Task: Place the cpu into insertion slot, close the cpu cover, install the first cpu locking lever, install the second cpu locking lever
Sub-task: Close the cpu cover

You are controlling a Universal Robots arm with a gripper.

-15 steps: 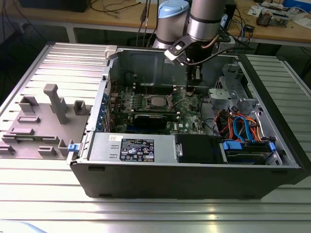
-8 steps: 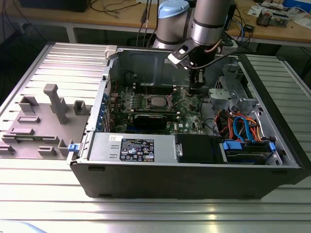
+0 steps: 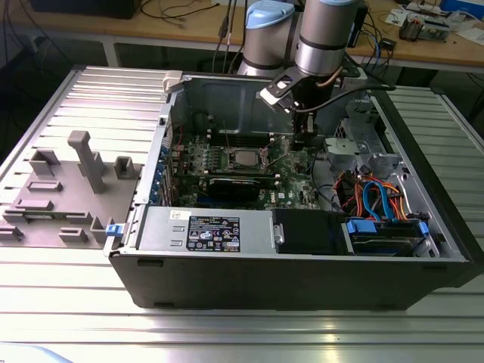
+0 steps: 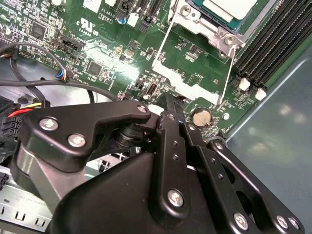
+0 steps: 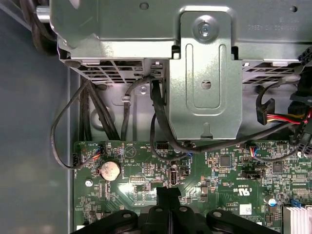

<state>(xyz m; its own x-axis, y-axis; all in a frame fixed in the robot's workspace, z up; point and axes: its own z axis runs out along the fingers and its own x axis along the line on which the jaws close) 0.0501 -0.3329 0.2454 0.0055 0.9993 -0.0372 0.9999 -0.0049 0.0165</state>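
Exterior view overlooks the open case (image 3: 227, 283); both wrist views closely face its motherboard (image 4: 117, 63) (image 5: 219, 170)

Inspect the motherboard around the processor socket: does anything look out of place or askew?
Yes: two thin wire levers jut out from the insertion slot instead of lying along its frame, so they look unlatched. The cpu sits in it. Nothing looks spilled or damaged.

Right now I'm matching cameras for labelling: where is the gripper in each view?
Exterior view: gripper inside the case, over the green board, on the exterior view's right of the cpu.
Second wrist view: gripper over the board, beside the coin battery.
First wrist view: gripper near that battery.
Shared landmark: the green board.
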